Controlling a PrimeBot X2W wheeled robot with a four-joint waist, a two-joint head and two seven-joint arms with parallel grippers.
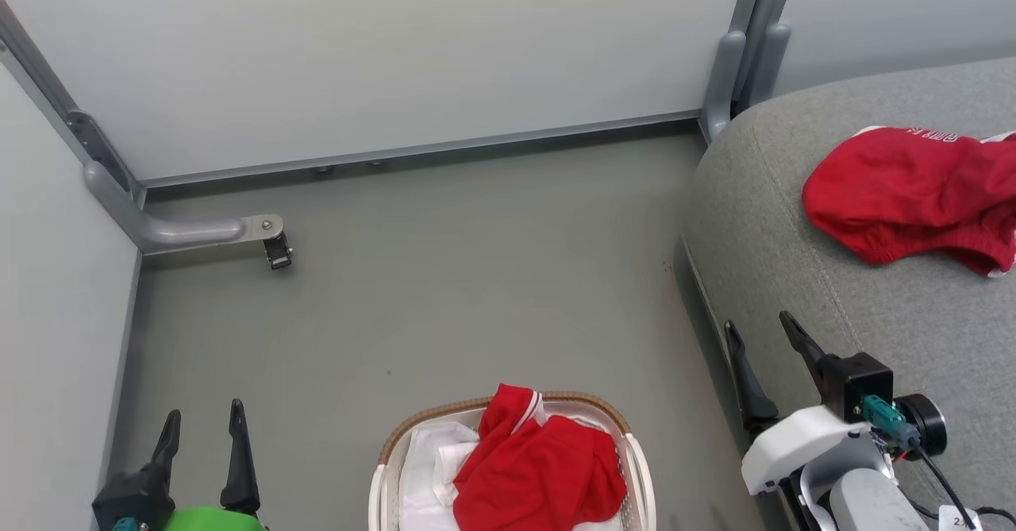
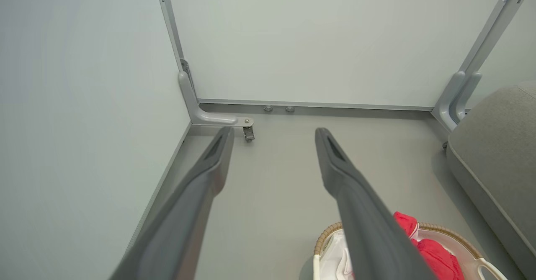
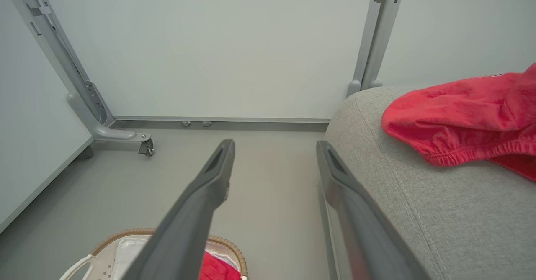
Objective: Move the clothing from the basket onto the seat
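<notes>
A red garment (image 1: 540, 467) with a striped collar lies crumpled in the cream basket (image 1: 379, 483) at the bottom centre of the head view, on top of a white sheet (image 1: 429, 467). Another red garment (image 1: 913, 194) with white lettering lies on the grey seat (image 1: 794, 221) at the right, also seen as a red garment (image 3: 460, 112) in the right wrist view. My left gripper (image 1: 205, 420) stands open at the lower left, left of the basket, holding nothing. Over the seat's left edge my right gripper (image 1: 762, 331) is open and holds nothing too.
Pale partition panels (image 1: 397, 55) wall in the grey floor (image 1: 444, 277). A metal foot with a caster (image 1: 274, 247) juts out at the back left, and a grey post (image 1: 726, 78) stands by the seat's far corner.
</notes>
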